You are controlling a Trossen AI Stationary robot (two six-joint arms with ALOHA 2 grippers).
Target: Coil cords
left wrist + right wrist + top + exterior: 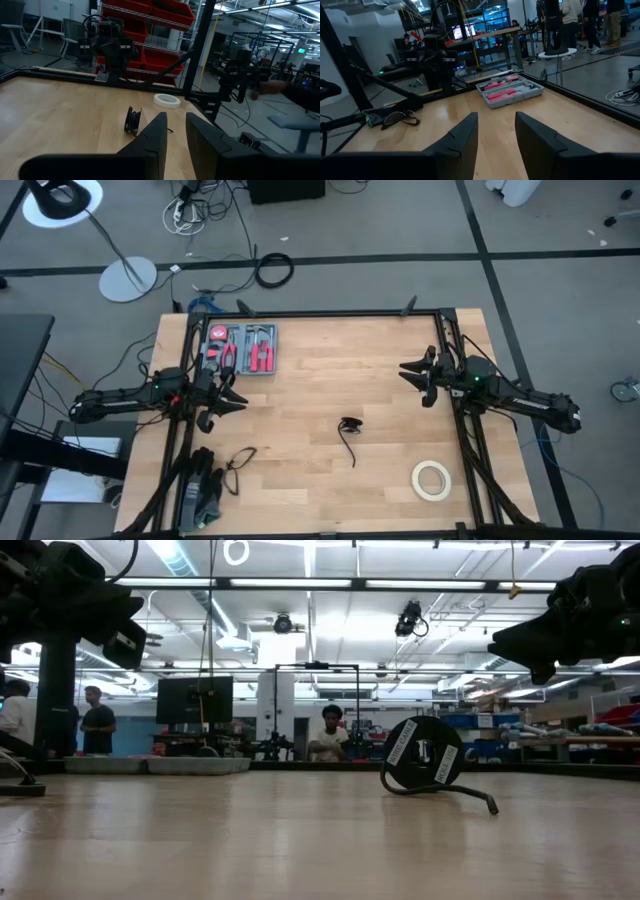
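Observation:
The cord (350, 430) is a thin black cable lying near the table's middle, between both arms. Its small chunky coiled end (420, 753) stands on edge on the wood, and a short tail (470, 795) trails along the table. The left wrist view shows the cord (133, 120) ahead of the fingers. My left gripper (176, 117) hovers open at the table's left side (238, 400), above the wood. My right gripper (496, 116) hovers open at the right side (407, 370). Neither touches anything.
A cream-white tape roll (432, 480) lies near the front right corner. A grey tray of red-handled tools (245, 348) sits at the back left. Glasses (240, 460) and a dark bundle (200, 492) lie at the front left. People stand in the room beyond.

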